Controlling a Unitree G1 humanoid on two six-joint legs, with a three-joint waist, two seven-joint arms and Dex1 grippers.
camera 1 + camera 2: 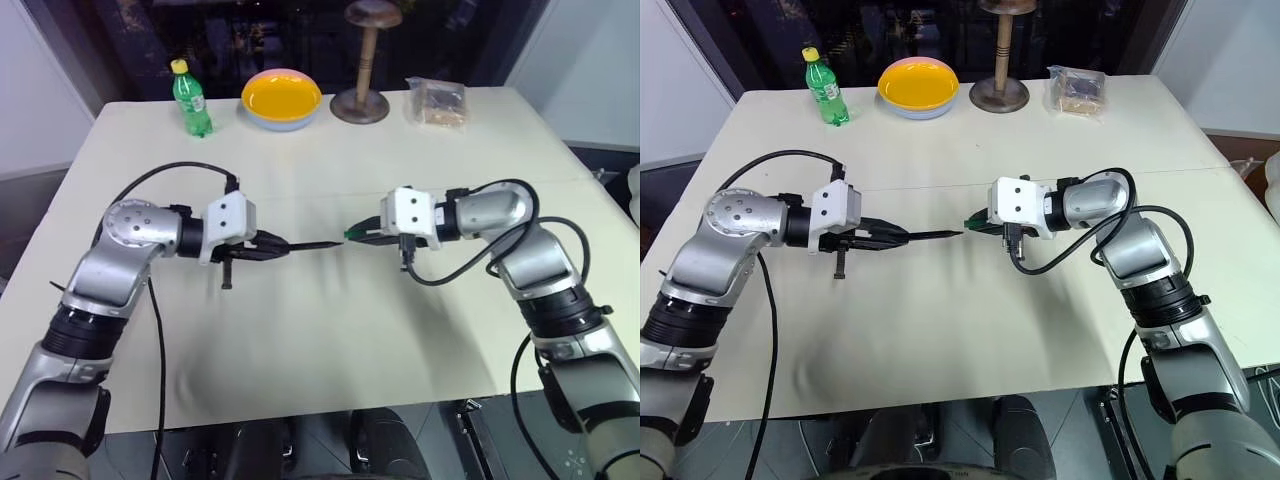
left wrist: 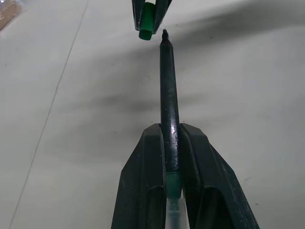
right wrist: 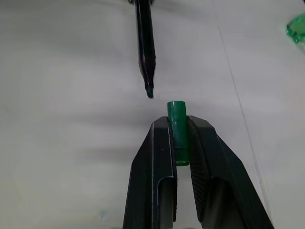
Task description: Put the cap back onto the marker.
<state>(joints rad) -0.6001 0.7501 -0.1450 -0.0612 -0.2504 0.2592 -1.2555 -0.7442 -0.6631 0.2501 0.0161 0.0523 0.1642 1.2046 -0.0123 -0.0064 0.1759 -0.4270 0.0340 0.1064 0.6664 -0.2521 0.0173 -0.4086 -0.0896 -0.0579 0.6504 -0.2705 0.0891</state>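
My left gripper [image 1: 268,245] is shut on the black marker [image 1: 310,245], which points level toward the right arm above the table. The marker [image 2: 169,109] sticks out between the left fingers, its tip bare. My right gripper [image 1: 362,235] is shut on the small green cap [image 1: 352,235], facing the marker. The cap [image 3: 177,129] pokes out past the right fingers, its open end a short gap from the marker tip [image 3: 149,93] and slightly off to one side of it. In the left wrist view the cap [image 2: 146,21] sits just beside the tip.
At the far edge of the cream table [image 1: 330,340] stand a green bottle [image 1: 191,97] with a yellow lid, a yellow bowl [image 1: 282,98], a brown wooden stand [image 1: 362,70] and a clear bag [image 1: 437,102].
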